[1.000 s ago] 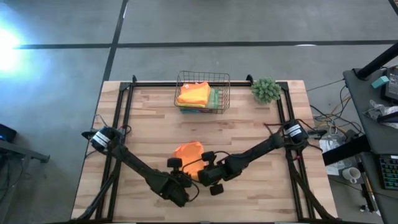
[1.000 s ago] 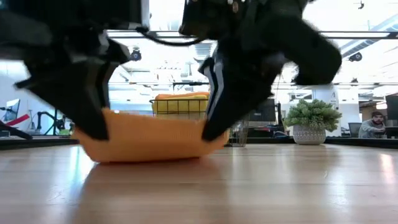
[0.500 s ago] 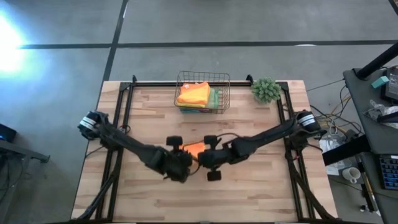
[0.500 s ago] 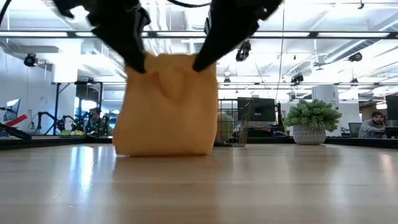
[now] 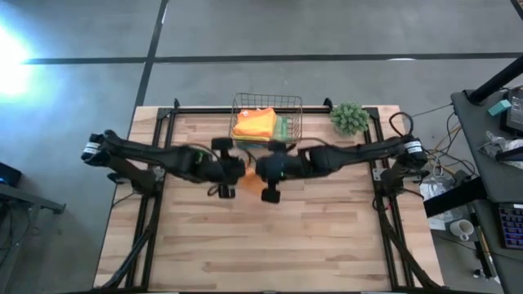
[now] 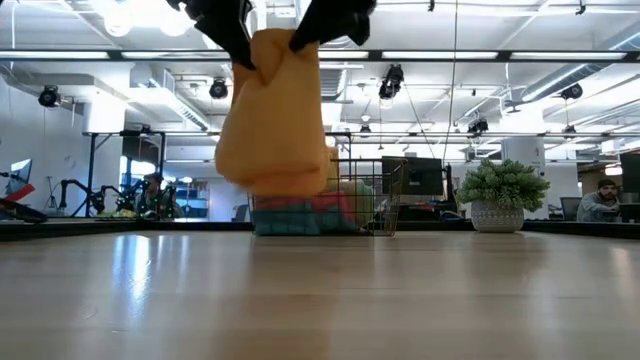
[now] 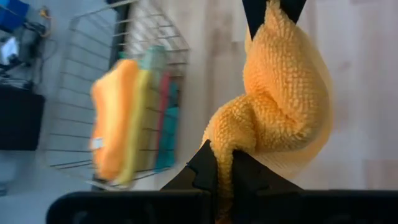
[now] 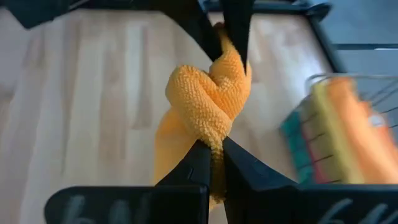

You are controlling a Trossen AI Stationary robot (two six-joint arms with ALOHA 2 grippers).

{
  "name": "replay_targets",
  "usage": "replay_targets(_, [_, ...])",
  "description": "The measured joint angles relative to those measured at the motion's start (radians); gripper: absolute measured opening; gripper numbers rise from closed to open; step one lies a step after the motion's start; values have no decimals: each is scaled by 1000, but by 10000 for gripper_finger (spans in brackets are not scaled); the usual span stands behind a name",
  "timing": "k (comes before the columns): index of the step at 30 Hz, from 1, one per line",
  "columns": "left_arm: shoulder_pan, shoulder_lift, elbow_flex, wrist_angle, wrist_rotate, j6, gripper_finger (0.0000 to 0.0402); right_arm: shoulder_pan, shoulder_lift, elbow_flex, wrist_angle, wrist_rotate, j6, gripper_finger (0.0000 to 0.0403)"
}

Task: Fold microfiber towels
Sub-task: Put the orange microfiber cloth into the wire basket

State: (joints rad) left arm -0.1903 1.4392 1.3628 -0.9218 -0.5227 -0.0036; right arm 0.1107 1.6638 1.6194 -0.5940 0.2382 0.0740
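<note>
An orange microfiber towel (image 6: 275,120) hangs in the air over the middle of the table, bunched between my two grippers. My left gripper (image 6: 243,50) is shut on its upper left end and my right gripper (image 6: 305,38) on its upper right end, the two close together. From above, only scraps of the towel (image 5: 245,174) show between the gripper heads. In the left wrist view the towel (image 7: 286,106) sags in a twisted loop toward the right gripper (image 7: 273,12). More folded towels (image 5: 260,124) lie stacked in the wire basket (image 5: 294,122) at the far edge. My left gripper pinches a bunched upper corner of the towel (image 7: 225,146) between its two fingers, slanting down from the table's left. The towel hangs below, clear of the table. My right gripper pinches the other bunched upper corner (image 8: 208,134) between its two fingers, slanting down from the right. The cloth between the two holds is slack and twisted.
The wire basket stands at the far edge, just beyond the hanging towel, with a small green plant (image 5: 350,117) to its right. Black frame rails (image 5: 163,155) run along the table's left and right sides. Bare wood (image 5: 261,245) stretches toward the near edge.
Both grippers have risen and gone toward the far edge and the basket, drawing closer together, still shut. The towel, which lay on the table near the front, has been drawn up by its top corners. It now hangs clear of the wood.
</note>
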Motion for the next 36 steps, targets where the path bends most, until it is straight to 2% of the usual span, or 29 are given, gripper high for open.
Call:
replay_targets(10, [140, -126, 22, 7, -5, 222, 1, -105, 14, 200, -49, 29, -36, 9])
replay_targets(19, [274, -151, 45, 187, -12, 476, 1, -175, 88, 336, -117, 108, -111, 9])
replay_targets(30, [478, -78, 46, 356, 55, 668, 1, -348, 93, 358, -119, 126, -190, 9])
replay_targets(36, [589, 12, 66, 432, 99, 748, 1, -466, 93, 358, -111, 72, -233, 9])
